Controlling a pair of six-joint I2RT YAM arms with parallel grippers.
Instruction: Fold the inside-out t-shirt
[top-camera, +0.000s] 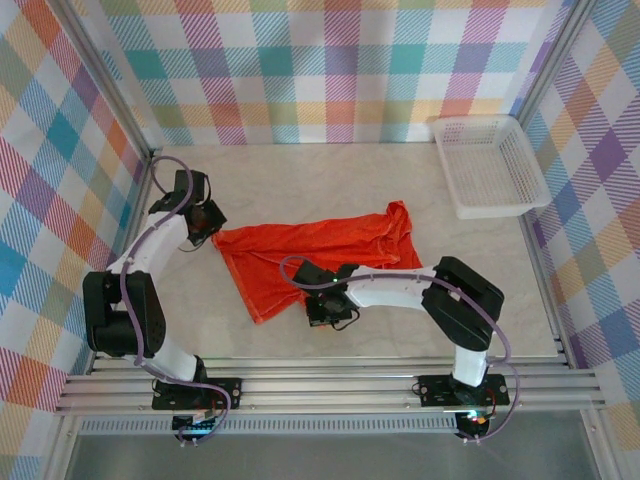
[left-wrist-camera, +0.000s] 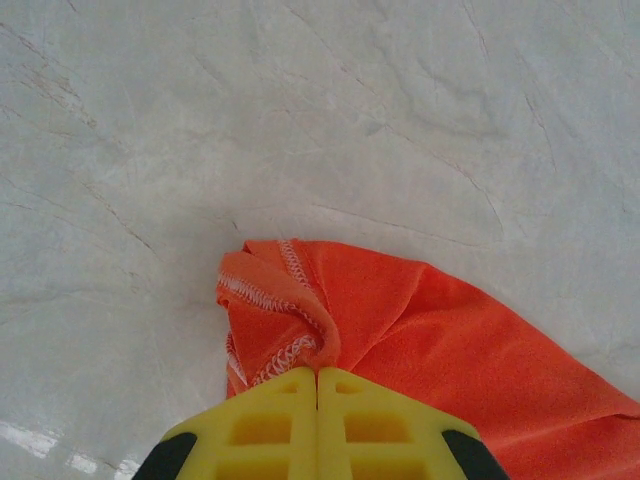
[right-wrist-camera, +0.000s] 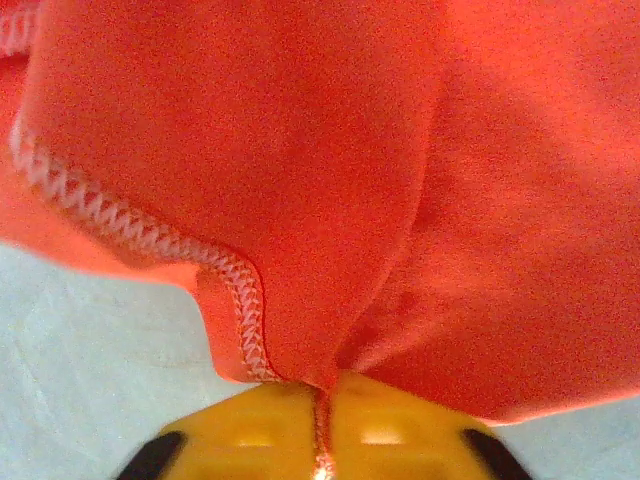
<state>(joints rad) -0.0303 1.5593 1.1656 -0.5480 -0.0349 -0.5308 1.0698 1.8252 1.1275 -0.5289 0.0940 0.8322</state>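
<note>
Right gripper on t-shirt, basket apart

left fingers clamped, right fingers closing

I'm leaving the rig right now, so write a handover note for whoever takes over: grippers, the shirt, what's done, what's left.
Left gripper: shut on a stitched hem corner of the orange t-shirt, at its left end.
Right gripper: closing on the shirt's near edge.
Shirt: spread loosely on the table, wrinkled; the white mesh basket stands apart, far right.
Done: left grip taken.
Left: no fold visible yet; the whole fold remains.
</note>
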